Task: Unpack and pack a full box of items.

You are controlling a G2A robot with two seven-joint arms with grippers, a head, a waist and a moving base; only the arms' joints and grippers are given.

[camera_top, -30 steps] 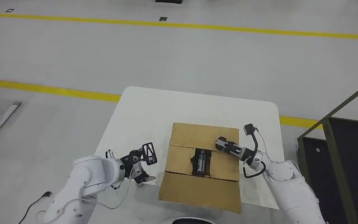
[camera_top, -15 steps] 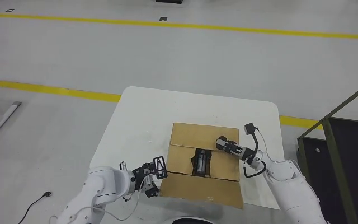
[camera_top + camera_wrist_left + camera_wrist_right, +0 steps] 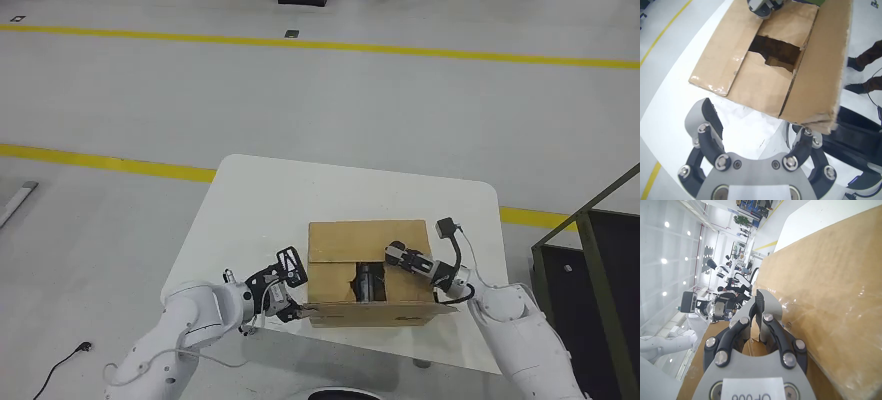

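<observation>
One box (image 3: 345, 240) sits on the worktop (image 3: 250, 200), a little toward 3 o'clock from its middle, counting 12 o'clock as away from the robot. Its 6 o'clock flap (image 3: 375, 315) stands raised. The inner flaps (image 3: 761, 79) lie shut except for a torn gap (image 3: 775, 53) with something dark beneath.

The left tool (image 3: 287, 286) is at the box's 8 o'clock corner. It is spread wide and grips nothing, and one finger (image 3: 803, 149) is tucked under the flap's frayed corner. The right tool (image 3: 758, 300) rests on the edge of the 12 o'clock flap at about 2 o'clock from the gap, its pads closed together on nothing I can see.

The step appears to be folding that flap in toward 12 o'clock. The lift probably works best if the finger slides in from the soft corner to firmer edge. From there it should push up and inward in one arc, not straight up, which could tip the box. Meanwhile the right tool should press down lightly to pin the box.
</observation>
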